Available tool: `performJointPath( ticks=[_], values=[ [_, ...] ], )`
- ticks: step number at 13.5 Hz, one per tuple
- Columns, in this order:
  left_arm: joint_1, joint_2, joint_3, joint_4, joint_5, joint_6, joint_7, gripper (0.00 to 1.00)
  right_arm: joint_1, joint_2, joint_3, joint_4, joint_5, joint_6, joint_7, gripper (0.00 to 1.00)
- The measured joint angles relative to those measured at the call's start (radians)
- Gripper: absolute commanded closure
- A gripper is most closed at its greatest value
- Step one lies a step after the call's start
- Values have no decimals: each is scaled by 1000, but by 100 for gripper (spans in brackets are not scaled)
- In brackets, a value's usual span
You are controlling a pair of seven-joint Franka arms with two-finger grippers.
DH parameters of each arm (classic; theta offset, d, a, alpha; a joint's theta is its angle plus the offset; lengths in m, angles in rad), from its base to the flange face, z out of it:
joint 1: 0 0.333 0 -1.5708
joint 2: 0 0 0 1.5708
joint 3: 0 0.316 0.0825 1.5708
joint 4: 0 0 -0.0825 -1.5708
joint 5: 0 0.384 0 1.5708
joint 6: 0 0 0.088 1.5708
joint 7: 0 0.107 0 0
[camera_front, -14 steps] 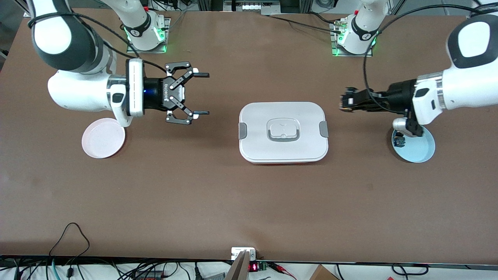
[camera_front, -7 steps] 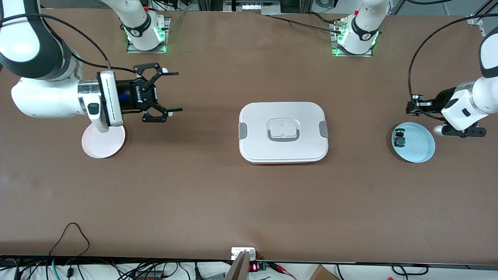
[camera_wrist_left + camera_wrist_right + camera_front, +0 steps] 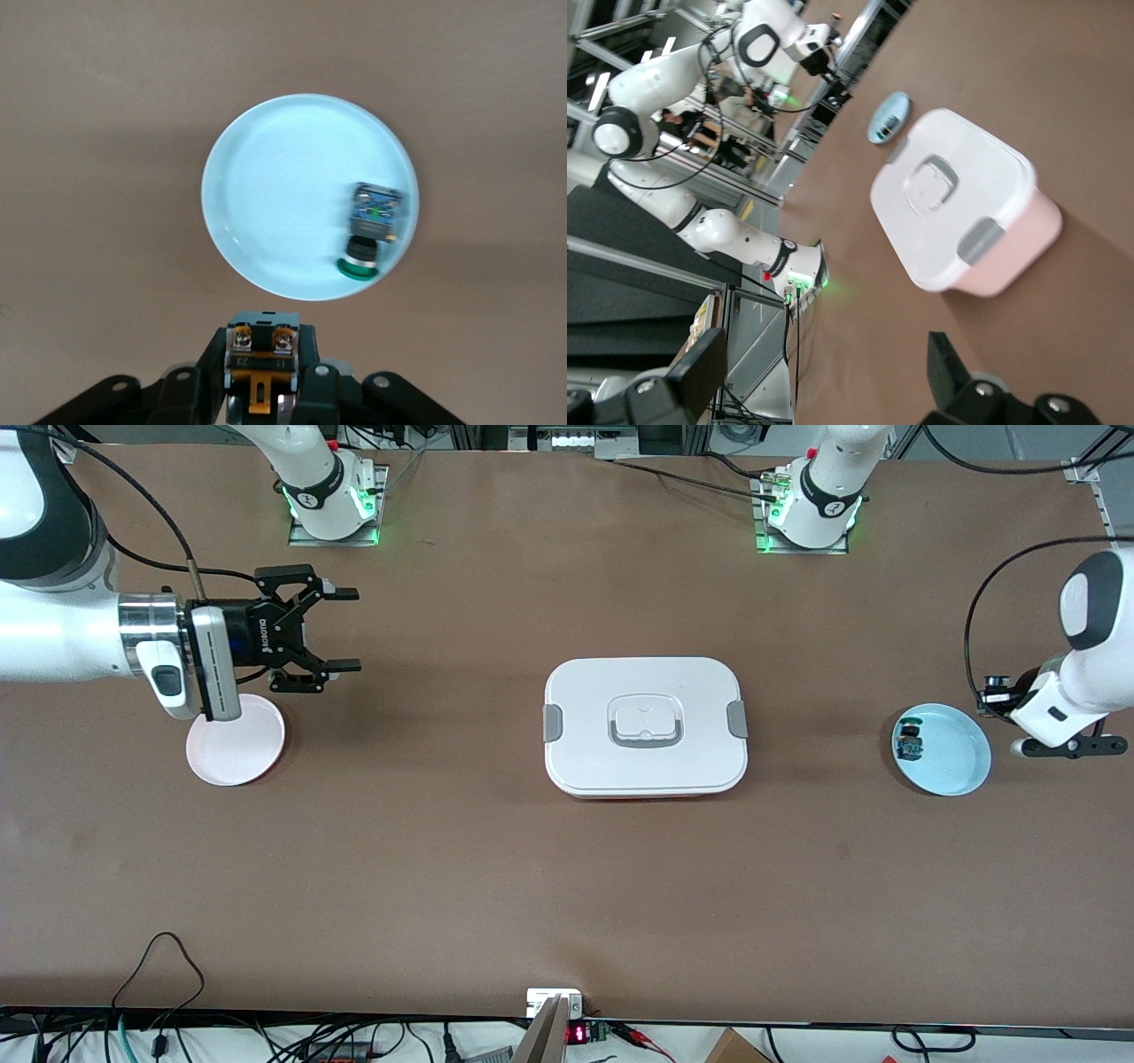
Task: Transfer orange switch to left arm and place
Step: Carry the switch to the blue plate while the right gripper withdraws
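My left gripper (image 3: 994,693) is shut on the orange switch (image 3: 263,354), a small black body with orange marks, and holds it in the air beside the blue plate (image 3: 952,755). In the left wrist view my left gripper (image 3: 263,385) shows at the edge with the blue plate (image 3: 283,212) under it. My right gripper (image 3: 345,629) is open and empty over the table beside the pink plate (image 3: 235,748); it also shows in the right wrist view (image 3: 824,372). The white lidded box (image 3: 646,726) stands mid-table between the arms and shows in the right wrist view (image 3: 957,204).
A green-capped, blue-bodied switch (image 3: 909,742) lies in the blue plate, also in the left wrist view (image 3: 370,232). The pink plate holds nothing. Both arm bases stand at the table edge farthest from the front camera. Cables hang off the nearest edge.
Both arms have drawn back from the box toward their own ends of the table. My left gripper, still shut, now hangs beside the blue plate. My right gripper stayed open.
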Motion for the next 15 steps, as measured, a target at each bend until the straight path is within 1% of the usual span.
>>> performJointPath(
  ticks=[1, 3, 4, 6, 7, 8, 10, 11, 12, 13, 15],
  values=[
    [3, 53, 0, 0, 61, 24, -57, 100, 0, -2, -5, 9, -65, 17, 75, 0],
    [4, 146, 2, 2, 140, 71, -121, 100, 5, -3, -4, 25, -215, 79, 213, 0],
    [4, 181, 7, 4, 166, 94, -134, 100, 14, -3, -3, 33, -287, 100, 280, 0],
    [5, 220, 14, 17, 198, 126, -142, 100, 34, -3, 3, 73, -421, 114, 455, 0],
    [5, 231, 17, 29, 211, 128, -142, 100, 40, -4, 9, 103, -505, 106, 531, 0],
    [6, 241, 18, 38, 244, 128, -142, 100, 42, -6, 22, 132, -613, 81, 577, 0],
    [6, 270, 21, 53, 321, 128, -164, 100, 46, -10, 41, 180, -830, 26, 621, 0],
    [6, 288, 23, 62, 346, 128, -179, 100, 46, -10, 42, 193, -913, 0, 625, 0],
    [6, 308, 24, 72, 358, 128, -186, 99, 41, -11, 40, 197, -973, -11, 625, 0],
    [6, 325, 25, 81, 361, 129, -186, 95, 26, -10, 36, 197, -1007, -12, 624, 0],
    [5, 344, 25, 91, 363, 129, -186, 91, -22, -9, 28, 197, -1044, -4, 620, 0]
  ],
)
